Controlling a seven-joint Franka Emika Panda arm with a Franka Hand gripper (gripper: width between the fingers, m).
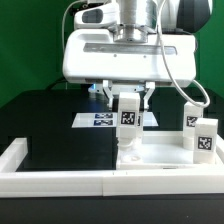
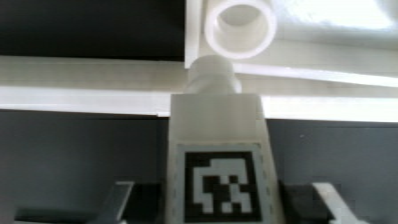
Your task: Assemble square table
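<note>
My gripper is shut on a white block leg with a black-and-white tag, and holds it upright. The leg's lower end hangs just above the near-left part of the square table's white slab. In the wrist view the same leg fills the middle between my two fingers, with the gripper around it. Its narrow tip points at a round socket on the slab. Two more tagged legs stand at the exterior view's right.
The marker board lies on the black table behind the held leg. A long white border rail runs along the front and up the exterior view's left side. The arm's white body hangs over the middle.
</note>
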